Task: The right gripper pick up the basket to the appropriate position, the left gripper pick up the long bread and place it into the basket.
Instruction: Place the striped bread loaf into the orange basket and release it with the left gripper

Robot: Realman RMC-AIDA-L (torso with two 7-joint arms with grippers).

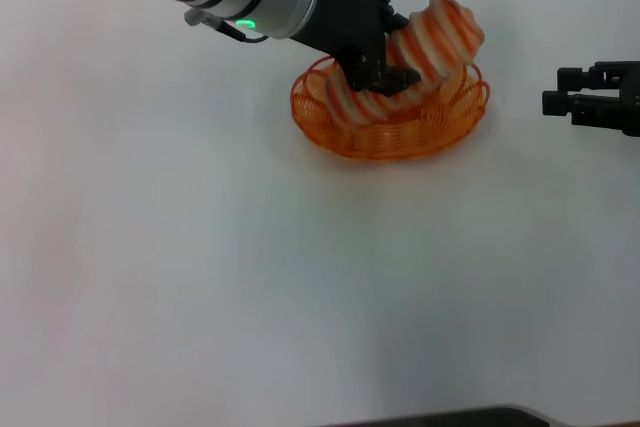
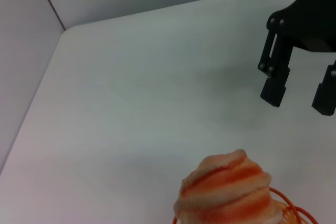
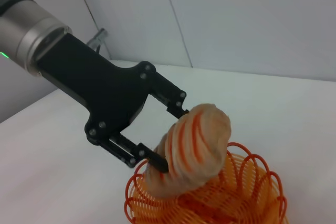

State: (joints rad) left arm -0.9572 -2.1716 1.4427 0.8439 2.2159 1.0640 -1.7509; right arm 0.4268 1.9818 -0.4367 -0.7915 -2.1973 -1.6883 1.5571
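Observation:
The orange wire basket (image 1: pixel 392 140) stands on the white table at the back centre. The striped long bread (image 1: pixel 445 32) leans in it, low end inside the basket, high end up to the right above the rim. My left gripper (image 1: pixel 400 49) is opening at the bread's middle, one finger on each side, which is clear in the right wrist view (image 3: pixel 173 139) with bread (image 3: pixel 197 142) and basket (image 3: pixel 252 182). My right gripper (image 1: pixel 555 89) is open and empty, right of the basket and apart from it; it also shows in the left wrist view (image 2: pixel 297 100), beyond the bread's end (image 2: pixel 228 190).
The white table (image 1: pixel 250 277) stretches wide in front of and left of the basket. A pale wall meets the table's far edge (image 2: pixel 63 27) behind the basket. A dark strip (image 1: pixel 480 417) marks the table's front edge.

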